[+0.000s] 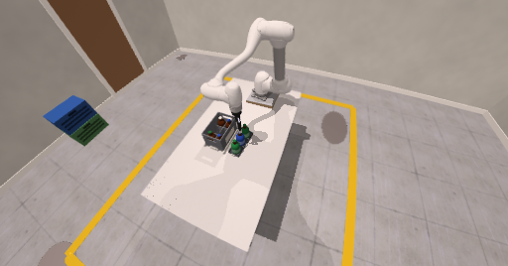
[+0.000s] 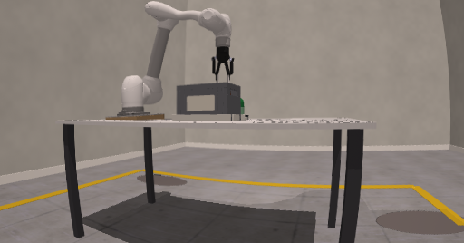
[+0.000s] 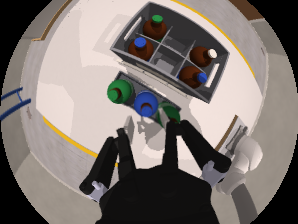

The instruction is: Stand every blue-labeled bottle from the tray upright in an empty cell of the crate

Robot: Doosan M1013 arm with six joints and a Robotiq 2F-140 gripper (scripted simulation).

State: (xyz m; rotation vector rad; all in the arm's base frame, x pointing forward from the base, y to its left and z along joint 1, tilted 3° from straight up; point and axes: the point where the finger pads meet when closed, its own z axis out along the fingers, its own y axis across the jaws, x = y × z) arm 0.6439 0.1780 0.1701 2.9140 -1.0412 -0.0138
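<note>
The grey crate holds four brown bottles in its end cells; its two middle cells look empty. It also shows in the top view and the side view. Beside it, the small tray carries a green-labelled bottle, a blue-labelled bottle and another green one, all upright. My gripper hangs above the tray, over the blue-labelled bottle, with its fingers apart and nothing between them. In the side view it is just above the crate's top edge.
The arm's base stands at the far end of the white table. The table's edges lie a short way beyond the crate and the tray. Blue and green crates lie on the floor by the left wall.
</note>
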